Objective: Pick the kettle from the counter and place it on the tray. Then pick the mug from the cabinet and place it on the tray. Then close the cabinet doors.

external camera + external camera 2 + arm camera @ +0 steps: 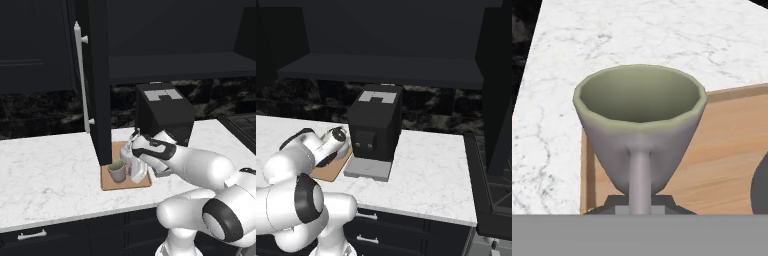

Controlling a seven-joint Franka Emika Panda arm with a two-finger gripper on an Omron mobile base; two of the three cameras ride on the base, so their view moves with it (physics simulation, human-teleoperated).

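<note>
Setting down: the mug (639, 125) is over the tray (722, 150), held by its handle, which runs straight down to the gripper (640, 207) at the bottom of the hand view.
Gripper: closed on the mug's handle; the tips barely show beside it, so the hold looks narrow and thin.
Mug: upright, mouth up, empty, at the tray's near-left corner in the left base view (117, 170); I cannot tell whether its base touches the wood yet.
Tray: lies on the counter (45, 165) to the left of the coffee machine (165, 112), just by the open cabinet door (100, 80).
Kettle: a pale rounded shape (131, 156) sits on the tray just behind the mug, mostly hidden by the hand; probably the kettle.
Step in hand: lower straight down until the base rests flat, then part the jaws only as far as clears the handle.
Care: keep the mug level; a grip on the handle alone lets it swing.
Room: the mug stands near the tray's edge, so a small shift inward before letting go would be safer, without nudging the kettle.
Retreat: pull back along the handle's line, not sideways.
Left to do: the cabinet doors stand open.
</note>
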